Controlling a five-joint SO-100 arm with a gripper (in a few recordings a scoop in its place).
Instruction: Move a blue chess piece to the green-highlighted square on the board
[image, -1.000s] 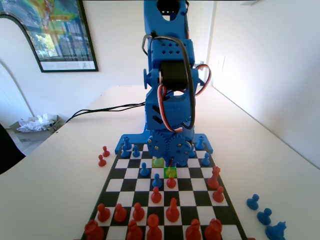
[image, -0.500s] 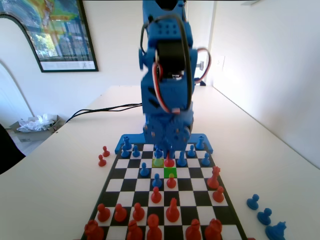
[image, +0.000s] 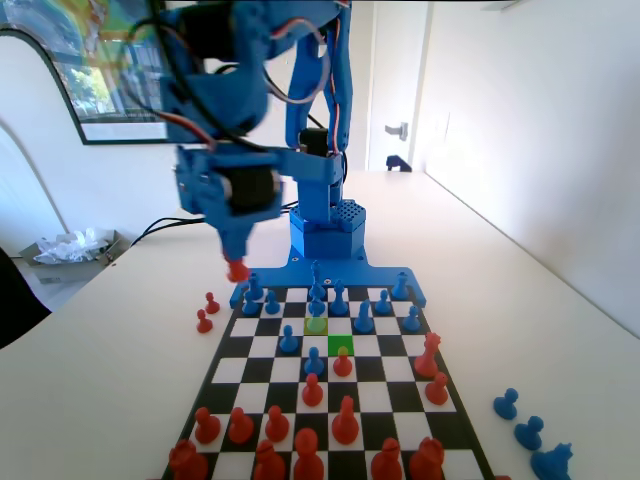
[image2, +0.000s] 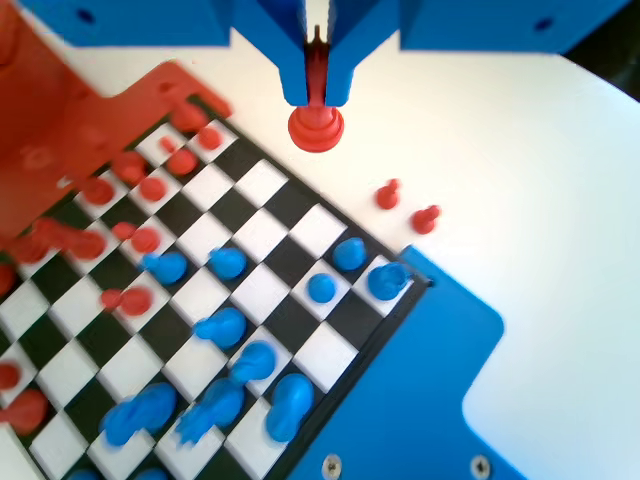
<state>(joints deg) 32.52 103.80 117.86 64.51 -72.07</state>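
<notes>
My gripper hangs in the air off the board's far left corner in the fixed view, shut on a red pawn. In the wrist view the jaws pinch the red pawn by its head, over the white table just off the board. The green-highlighted square is bare, with a duller yellow-green square diagonally behind it. Blue pawns stand near those squares on the board, and more blue pieces show in the wrist view.
Two red pawns lie off the board, below the gripper. A red pawn stands right in front of the green square. Red pieces line the near rows. Three blue pieces sit on the table at right. The arm's base stands behind the board.
The arm has risen from over the highlighted squares and swung left in the fixed view, carrying a red pawn off the board.
</notes>
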